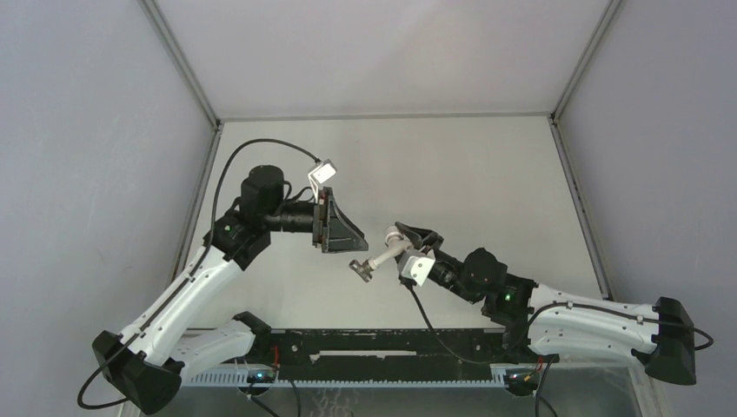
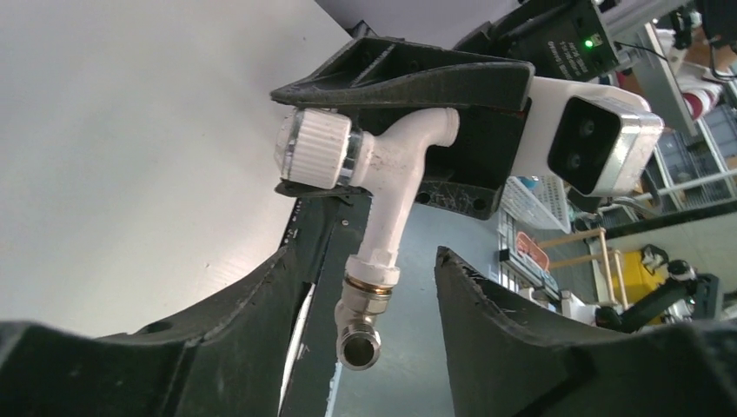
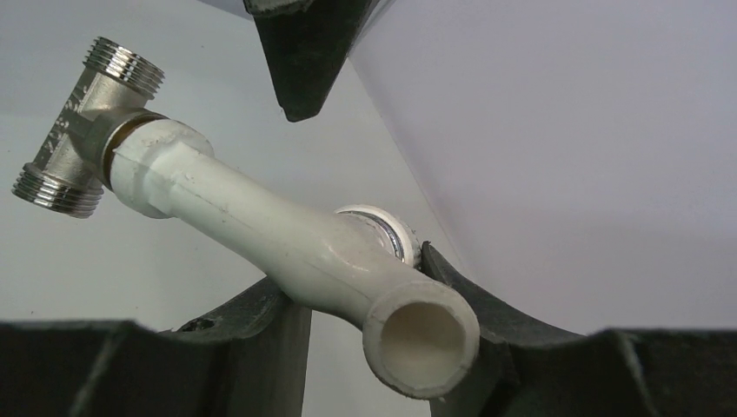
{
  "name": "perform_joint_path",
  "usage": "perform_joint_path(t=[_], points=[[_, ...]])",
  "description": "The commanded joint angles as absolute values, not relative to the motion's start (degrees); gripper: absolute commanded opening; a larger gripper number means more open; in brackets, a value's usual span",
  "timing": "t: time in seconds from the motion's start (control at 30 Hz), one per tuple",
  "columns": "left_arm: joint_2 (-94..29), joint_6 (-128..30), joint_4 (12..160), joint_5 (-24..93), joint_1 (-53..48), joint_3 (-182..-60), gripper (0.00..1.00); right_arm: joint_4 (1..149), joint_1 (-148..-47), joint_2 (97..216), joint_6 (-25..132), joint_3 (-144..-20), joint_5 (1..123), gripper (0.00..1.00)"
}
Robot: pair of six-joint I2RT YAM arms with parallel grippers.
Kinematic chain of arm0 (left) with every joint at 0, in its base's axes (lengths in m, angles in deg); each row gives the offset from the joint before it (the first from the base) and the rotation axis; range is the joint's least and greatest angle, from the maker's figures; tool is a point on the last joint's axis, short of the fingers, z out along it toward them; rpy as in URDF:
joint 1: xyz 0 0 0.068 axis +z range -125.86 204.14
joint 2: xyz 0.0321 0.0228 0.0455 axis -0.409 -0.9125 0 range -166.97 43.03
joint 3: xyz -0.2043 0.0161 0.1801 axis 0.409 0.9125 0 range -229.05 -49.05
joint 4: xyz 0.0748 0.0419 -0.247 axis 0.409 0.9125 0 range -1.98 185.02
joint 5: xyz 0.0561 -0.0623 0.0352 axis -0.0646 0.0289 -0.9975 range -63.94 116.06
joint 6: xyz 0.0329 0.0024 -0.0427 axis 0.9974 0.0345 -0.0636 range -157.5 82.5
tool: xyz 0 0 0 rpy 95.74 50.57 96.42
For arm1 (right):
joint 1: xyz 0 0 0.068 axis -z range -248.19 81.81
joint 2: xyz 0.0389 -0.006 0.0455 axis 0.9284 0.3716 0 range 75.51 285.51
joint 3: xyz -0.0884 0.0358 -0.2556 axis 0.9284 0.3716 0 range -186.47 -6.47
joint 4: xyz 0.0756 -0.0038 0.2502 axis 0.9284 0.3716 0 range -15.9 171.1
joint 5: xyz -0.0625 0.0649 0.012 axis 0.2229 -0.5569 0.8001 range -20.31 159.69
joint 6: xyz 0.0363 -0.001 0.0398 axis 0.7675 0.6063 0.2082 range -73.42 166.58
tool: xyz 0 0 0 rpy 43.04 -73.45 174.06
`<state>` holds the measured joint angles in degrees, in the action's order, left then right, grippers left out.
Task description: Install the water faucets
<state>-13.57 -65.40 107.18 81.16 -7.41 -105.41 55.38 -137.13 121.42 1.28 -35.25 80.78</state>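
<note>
Water faucets (image 1: 375, 259) are hanging joined above the table (image 1: 487, 174) in the top view, the grey metal fitting (image 1: 361, 269) on the end of the white tap piece (image 1: 388, 249). The right gripper (image 1: 407, 241) is gripping the white tap piece; the left gripper (image 1: 348, 233) is standing near its fitting end. Left wrist view: the left fingers (image 2: 217, 321) are standing open, the fitting seen between them, untouched. Right wrist view: the right fingers (image 3: 261, 330) are clamping the tap body.

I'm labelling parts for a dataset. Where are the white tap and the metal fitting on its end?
white tap (image 3: 252, 230), right wrist view, on its long straight stem.
metal fitting (image 3: 80, 129), right wrist view, on the middle of its T-shaped body.
</note>
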Motion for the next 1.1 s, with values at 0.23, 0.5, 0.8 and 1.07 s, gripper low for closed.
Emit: perform_joint_path(t=[0.23, 0.5, 0.8, 1.07], points=[[0.5, -65.2, 105.5, 54.9, -3.8, -103.2, 0.91, 47.9, -134.3, 121.4, 14.9, -37.2, 84.4, 0.00], [5.6, -83.6, 83.1, 56.2, -4.0, -88.4, 0.95, 46.9, -131.0, 123.8, 26.0, -39.3, 89.0, 0.00], [2.2, -91.4, 68.1, 58.7, -6.7, -81.0, 0.97, 47.9, -127.4, 124.1, 32.8, -40.7, 85.1, 0.00], [-1.5, -94.9, 58.3, 60.9, -9.4, -79.4, 0.96, 48.4, -127.4, 124.3, 33.4, -41.1, 84.4, 0.00]])
